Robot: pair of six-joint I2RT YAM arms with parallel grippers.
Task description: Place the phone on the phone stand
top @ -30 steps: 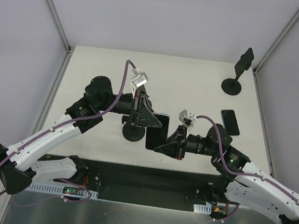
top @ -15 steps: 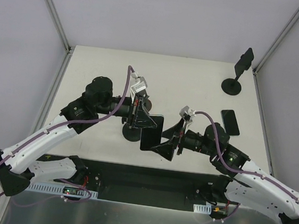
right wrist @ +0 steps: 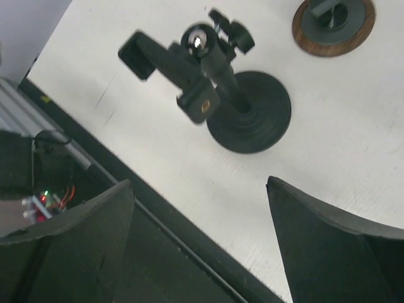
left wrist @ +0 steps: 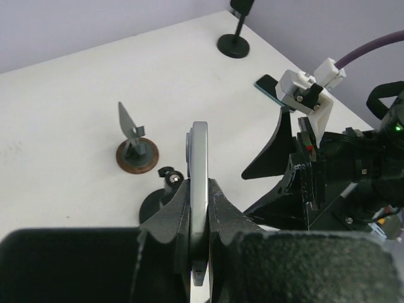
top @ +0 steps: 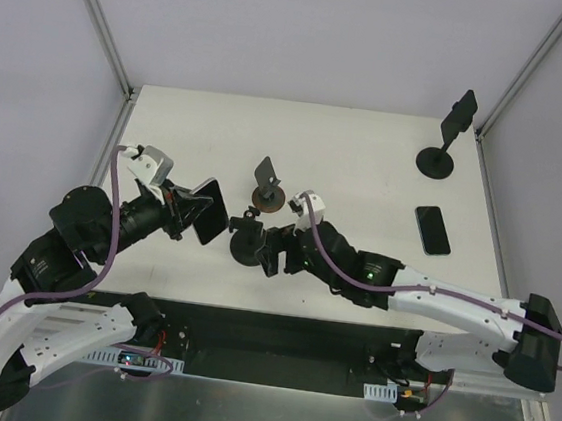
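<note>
Legible text, labels, brands, numbers, signs: none readable on the phone [left wrist: 199,165], the phone stand [right wrist: 249,118], the second phone [top: 432,229] lying on the table [top: 366,164], or the far stand [top: 436,162].

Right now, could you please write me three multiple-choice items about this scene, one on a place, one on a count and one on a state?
1. Where does the loose phone lie?
A. flat near the right edge of the table
B. between the arm bases
C. propped against the back wall

2. How many stands are on the table?
A. one
B. three
C. five

3. The left pincer is:
A. open and empty
B. shut on a stand
C. shut on a phone

Answers:
1 A, it lies flat by the right edge, nearer the arms than the far stand.
2 B, there are the far stand, the brown-rimmed stand and the black stand.
3 C, it clamps the held phone edge-on.
</note>
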